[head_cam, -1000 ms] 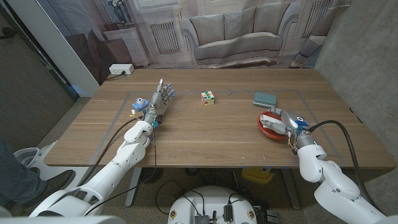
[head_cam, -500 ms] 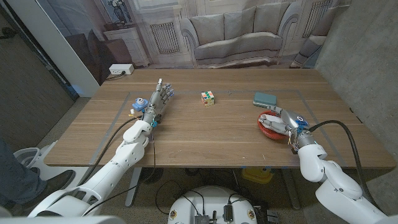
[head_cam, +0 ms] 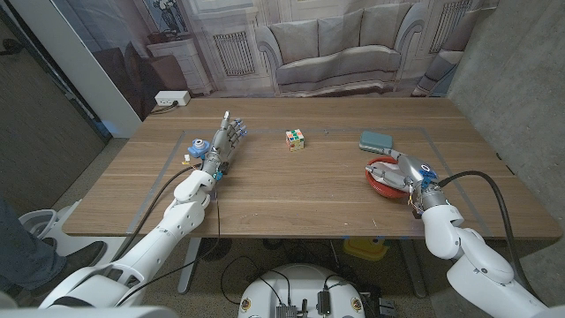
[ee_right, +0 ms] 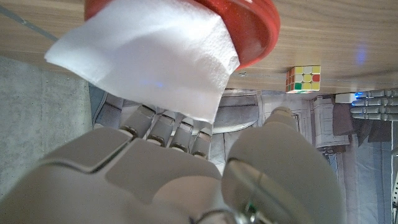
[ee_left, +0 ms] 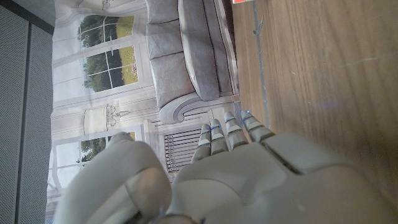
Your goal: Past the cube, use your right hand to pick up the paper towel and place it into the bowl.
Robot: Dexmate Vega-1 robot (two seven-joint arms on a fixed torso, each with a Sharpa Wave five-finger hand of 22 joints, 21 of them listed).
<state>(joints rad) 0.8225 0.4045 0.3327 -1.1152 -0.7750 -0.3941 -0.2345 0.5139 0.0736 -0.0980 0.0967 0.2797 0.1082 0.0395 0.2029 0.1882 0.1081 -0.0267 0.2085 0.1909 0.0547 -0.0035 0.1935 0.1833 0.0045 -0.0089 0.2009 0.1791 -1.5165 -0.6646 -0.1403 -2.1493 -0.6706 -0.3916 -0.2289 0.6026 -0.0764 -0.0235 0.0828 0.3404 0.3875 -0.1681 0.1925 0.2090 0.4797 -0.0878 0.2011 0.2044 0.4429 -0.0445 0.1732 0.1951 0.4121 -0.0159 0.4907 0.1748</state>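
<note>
The white paper towel [head_cam: 381, 167] lies in the red bowl [head_cam: 372, 184] at the table's right side. In the right wrist view the paper towel [ee_right: 143, 56] drapes over the bowl's rim [ee_right: 256, 28] towards my right hand [ee_right: 168, 180]. My right hand [head_cam: 409, 170] is at the bowl's right edge, fingers straight and thumb apart, gripping nothing I can see. The colourful cube [head_cam: 295, 139] stands near the table's middle, and the cube [ee_right: 303, 78] is beyond the bowl. My left hand [head_cam: 221, 146] stands on its edge at the left, fingers stretched out and empty.
A teal flat box [head_cam: 376, 140] lies just behind the bowl. A small blue-and-white object [head_cam: 198, 148] sits beside my left hand. A grey line marks a rectangle on the wooden table [head_cam: 300, 190]. A white power strip [head_cam: 171, 98] rests beyond the far left corner.
My right hand has opened and risen a little at the bowl, leaving the paper towel inside. The left hand and the cube have not moved.
</note>
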